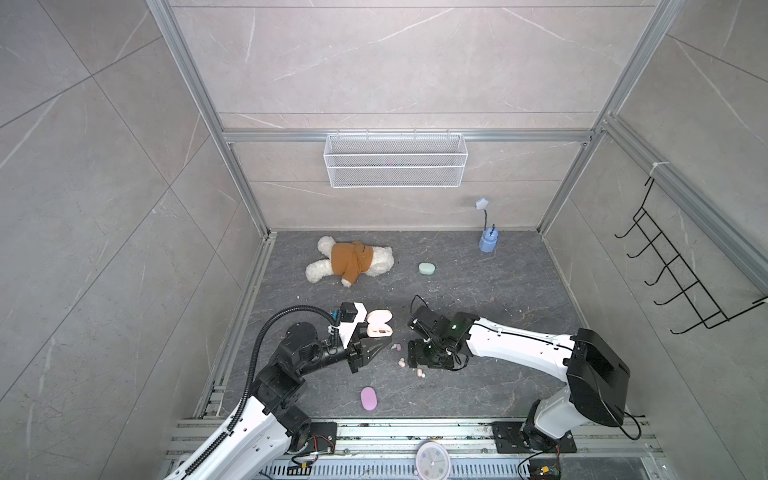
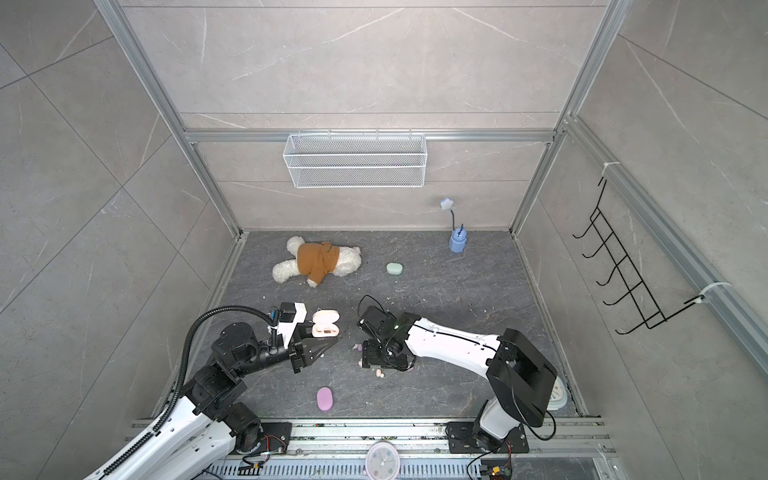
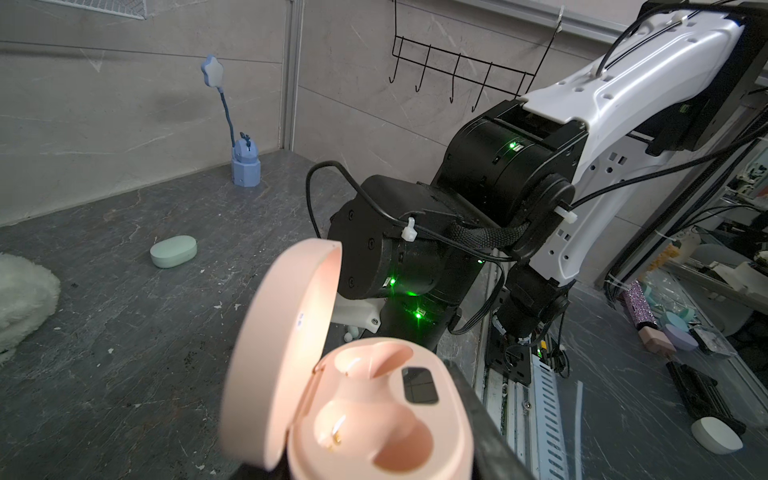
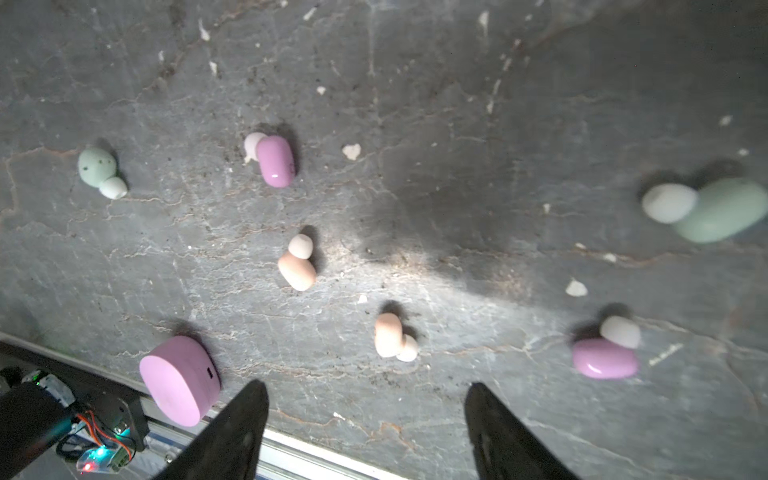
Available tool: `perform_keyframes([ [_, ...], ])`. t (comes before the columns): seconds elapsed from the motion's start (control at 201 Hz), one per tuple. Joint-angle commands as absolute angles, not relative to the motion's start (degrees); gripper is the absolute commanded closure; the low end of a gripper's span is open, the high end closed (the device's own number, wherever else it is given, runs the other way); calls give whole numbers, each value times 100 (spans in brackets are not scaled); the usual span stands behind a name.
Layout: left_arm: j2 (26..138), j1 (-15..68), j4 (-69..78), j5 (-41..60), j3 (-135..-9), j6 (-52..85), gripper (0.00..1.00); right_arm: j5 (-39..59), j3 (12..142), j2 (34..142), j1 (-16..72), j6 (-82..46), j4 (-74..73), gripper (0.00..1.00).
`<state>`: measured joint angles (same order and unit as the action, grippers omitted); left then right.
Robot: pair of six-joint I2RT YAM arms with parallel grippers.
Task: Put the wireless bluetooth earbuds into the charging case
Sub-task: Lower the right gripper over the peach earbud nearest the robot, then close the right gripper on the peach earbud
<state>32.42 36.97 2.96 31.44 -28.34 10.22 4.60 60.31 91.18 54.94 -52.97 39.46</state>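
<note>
My left gripper [image 3: 374, 453] is shut on a peach-pink charging case [image 3: 374, 407] with its lid swung open and both wells empty; in both top views the case [image 1: 379, 323] [image 2: 325, 324] shows above the black fingers [image 1: 374, 347]. My right gripper [image 4: 365, 390] points down at the floor, open, with nothing between its fingers. Several earbuds lie under it: two peach ones [image 4: 388, 336] [image 4: 297, 268], two lilac ones [image 4: 275, 161] [image 4: 604, 358] and two mint ones [image 4: 97, 166] [image 4: 721, 210]. The nearer peach bud lies just ahead of the fingertips.
A shut lilac case [image 1: 369, 399] [image 4: 178, 380] lies near the front rail. A shut mint case [image 1: 427, 268] sits further back, beside a teddy bear [image 1: 349, 262]. A blue lamp [image 1: 487, 241] stands at the back right. White specks litter the dark floor.
</note>
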Motion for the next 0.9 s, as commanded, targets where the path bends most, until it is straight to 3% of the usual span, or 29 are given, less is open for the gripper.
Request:
perform_keyframes([
  [0.0,3034,3669,389,3049,-2779,1278,80,128,6192,9117,5572,-5562,4245,31],
  [0.453,2409,3682,177,2886,-2655,1474,80,123,6607,9951,5694,-5436,4368,63],
  [0.896,2382,3683,141,2872,-2672,1442,80,167,6741,10369,5748,-5186,4368,72],
])
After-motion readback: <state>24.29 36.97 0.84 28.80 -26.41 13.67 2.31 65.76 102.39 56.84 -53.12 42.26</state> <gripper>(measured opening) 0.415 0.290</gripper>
